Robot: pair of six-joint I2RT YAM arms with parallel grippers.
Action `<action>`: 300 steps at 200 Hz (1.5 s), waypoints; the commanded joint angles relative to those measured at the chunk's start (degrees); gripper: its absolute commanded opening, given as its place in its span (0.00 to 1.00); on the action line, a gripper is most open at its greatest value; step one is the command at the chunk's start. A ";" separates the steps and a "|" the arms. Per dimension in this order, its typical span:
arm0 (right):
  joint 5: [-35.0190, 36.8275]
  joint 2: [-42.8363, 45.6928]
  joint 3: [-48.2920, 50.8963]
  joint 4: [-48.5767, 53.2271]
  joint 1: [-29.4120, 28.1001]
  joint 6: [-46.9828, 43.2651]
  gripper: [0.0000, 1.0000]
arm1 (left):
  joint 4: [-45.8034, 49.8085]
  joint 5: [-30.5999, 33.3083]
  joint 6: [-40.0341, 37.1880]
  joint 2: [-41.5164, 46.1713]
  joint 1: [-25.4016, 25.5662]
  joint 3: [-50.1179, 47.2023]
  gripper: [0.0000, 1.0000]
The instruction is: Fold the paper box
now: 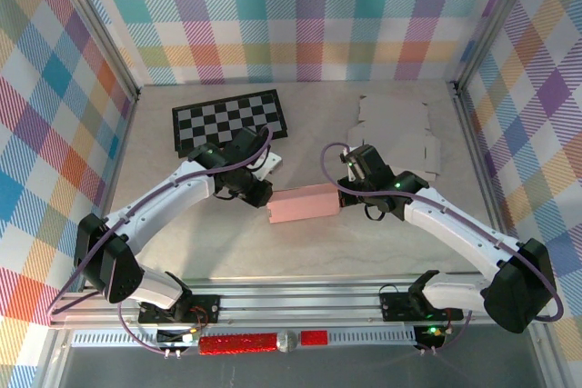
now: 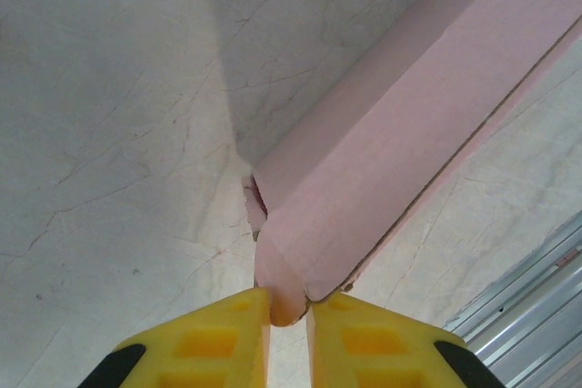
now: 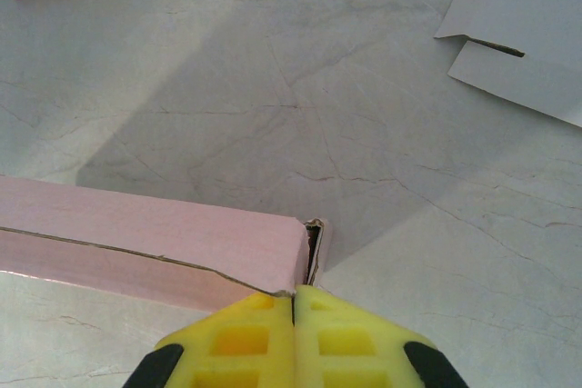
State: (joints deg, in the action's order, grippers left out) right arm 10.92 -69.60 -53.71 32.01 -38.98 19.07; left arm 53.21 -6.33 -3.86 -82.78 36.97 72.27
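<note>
Box: pink paper box (image 1: 304, 203) is held up above the middle of the table (image 1: 364, 252), between the two arms, already a closed-looking bar.
Left gripper: left gripper (image 1: 265, 197) is clamped on the box's left end corner; the left wrist view shows the pink corner wedged between the yellow fingers (image 2: 209, 343).
Right gripper: right gripper (image 1: 345, 190) sits at the opposite end with its pads pressed together. Whether a thin edge is caught between them I cannot tell.
Reason for the hold: one arm at each end probably keeps the light box from sliding or twisting while its end flaps are tucked.
Top view adds: both arms at once, plus a checkerboard mat (image 1: 229, 121) and a white cardboard blank (image 1: 400, 129) lying well apart from the box.
Left wrist adds: a small opening at the left end where the flap is not fully seated.
Right wrist adds: a seam running along the box's side, and an end flap (image 3: 315, 247) standing slightly ajar at the right corner.
</note>
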 commanded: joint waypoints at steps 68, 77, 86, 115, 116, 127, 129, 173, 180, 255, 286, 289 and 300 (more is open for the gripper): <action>-0.19 -1.50 -1.94 2.22 -0.39 1.47 0.00 | 0.64 -1.71 5.62 -1.94 -0.32 3.13 0.07; -0.19 -1.61 -2.02 2.18 -0.39 1.67 0.00 | 0.90 -1.91 6.73 -2.11 -0.32 3.39 0.06; -0.19 -1.68 -2.10 2.19 -0.37 2.01 0.00 | 1.09 -2.34 7.64 -2.20 -0.28 3.77 0.06; 0.06 -2.20 -2.47 2.22 -0.39 2.44 0.00 | 2.56 -3.21 9.80 -2.90 -0.31 5.04 0.03; 0.06 -2.25 -2.50 2.25 -0.39 2.49 0.00 | 2.71 -3.27 9.86 -2.95 -0.36 5.14 0.03; 0.16 -2.55 -2.97 2.69 -0.35 2.60 0.00 | 3.86 -3.59 10.46 -3.34 -0.32 6.00 0.03; 0.20 -2.62 -3.06 2.75 -0.34 2.67 0.00 | 4.08 -3.64 10.56 -3.41 -0.28 6.27 0.02; 0.33 -2.99 -4.38 3.54 -0.34 3.43 0.00 | 7.45 -5.16 12.85 -5.05 -0.30 9.01 0.01; 0.33 -3.08 -4.49 3.59 -0.39 3.54 0.00 | 7.92 -5.35 13.23 -5.32 -0.30 9.35 0.01; 0.51 -3.26 -5.44 4.73 -0.39 4.07 0.00 | 11.45 -6.49 15.34 -7.71 -0.32 12.84 0.00; 0.51 -3.10 -5.31 4.73 -0.38 4.40 0.00 | 12.73 -7.03 16.55 -8.95 -0.32 14.10 0.00; 0.51 -3.08 -5.38 4.73 -0.34 4.32 0.00 | 12.85 -6.99 16.66 -9.05 -0.32 14.25 0.00; 0.60 -3.08 -5.43 4.82 -0.39 4.22 0.00 | 13.23 -7.10 17.10 -9.48 -0.32 14.72 0.00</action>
State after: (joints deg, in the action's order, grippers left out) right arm 12.43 -72.60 -57.63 35.86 -38.98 22.31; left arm 64.82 -11.07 11.35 -91.24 36.91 84.53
